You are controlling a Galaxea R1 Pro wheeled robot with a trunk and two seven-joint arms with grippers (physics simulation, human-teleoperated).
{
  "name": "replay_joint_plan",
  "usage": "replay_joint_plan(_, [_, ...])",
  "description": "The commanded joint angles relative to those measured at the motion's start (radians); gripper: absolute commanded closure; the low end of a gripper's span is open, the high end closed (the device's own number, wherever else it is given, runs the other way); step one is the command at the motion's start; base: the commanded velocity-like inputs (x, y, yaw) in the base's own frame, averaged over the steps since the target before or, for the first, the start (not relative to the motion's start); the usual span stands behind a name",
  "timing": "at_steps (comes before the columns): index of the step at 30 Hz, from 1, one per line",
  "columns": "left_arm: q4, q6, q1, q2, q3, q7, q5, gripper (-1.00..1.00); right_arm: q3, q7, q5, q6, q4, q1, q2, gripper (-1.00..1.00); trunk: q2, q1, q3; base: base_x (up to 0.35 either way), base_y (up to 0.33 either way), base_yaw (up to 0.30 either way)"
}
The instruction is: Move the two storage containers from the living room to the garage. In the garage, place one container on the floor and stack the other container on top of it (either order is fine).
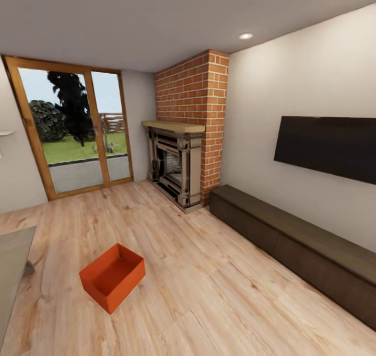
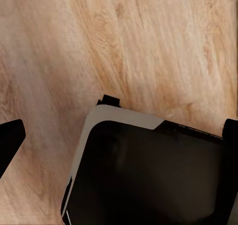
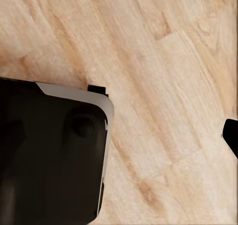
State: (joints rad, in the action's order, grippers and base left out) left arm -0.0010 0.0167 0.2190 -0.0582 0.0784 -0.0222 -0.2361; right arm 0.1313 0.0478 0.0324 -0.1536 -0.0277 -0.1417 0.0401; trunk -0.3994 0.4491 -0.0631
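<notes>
— So where was the storage container (image 1: 112, 276)?

— Sitting open side up on the light wood-plank floor (image 1: 209, 293) of the living room, turned at an angle, empty inside (I saw just one orange-red bin). Beyond it stood the wood-framed glass doors (image 1: 73, 128), the brick column (image 1: 201, 105) with a fireplace (image 1: 175, 168), and along the right-hand wall a long dark low cabinet (image 1: 297, 246) under the black TV (image 1: 326, 147).

— And the grippers?

— Left wrist view gave a dark fingertip (image 2: 9, 140) at each edge over planks and the robot's black base (image 2: 148, 175); jaws stood spread. Right wrist view showed one fingertip (image 3: 232, 135), so I couldn't tell.
</notes>
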Motion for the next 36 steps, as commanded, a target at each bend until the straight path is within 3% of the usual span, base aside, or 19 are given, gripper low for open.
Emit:
replay_joint_plan(1, [0.001, 0.002, 0.0, 0.0, 0.007, -0.002, -0.002, -1.0, 0.008, 0.003, 0.005, -0.003, -0.003, -0.001, 0.001, -1.0, -0.001, 0.001, 0.0, 0.305, -0.128, 0.0])
replay_joint_plan(11, [0.001, 0.003, 0.0, 0.0, 0.007, -0.002, -0.002, -1.0, 0.006, 0.003, 0.006, 0.002, -0.003, -0.001, 0.001, -1.0, -0.001, 0.001, 0.0, 0.305, -0.128, 0.03])
replay_joint_plan(36, [0.001, 0.005, 0.0, 0.0, 0.007, -0.002, -0.002, -1.0, 0.007, 0.003, 0.006, 0.002, -0.003, -0.001, 0.001, -1.0, -0.001, 0.001, 0.0, 0.286, -0.161, 0.267])
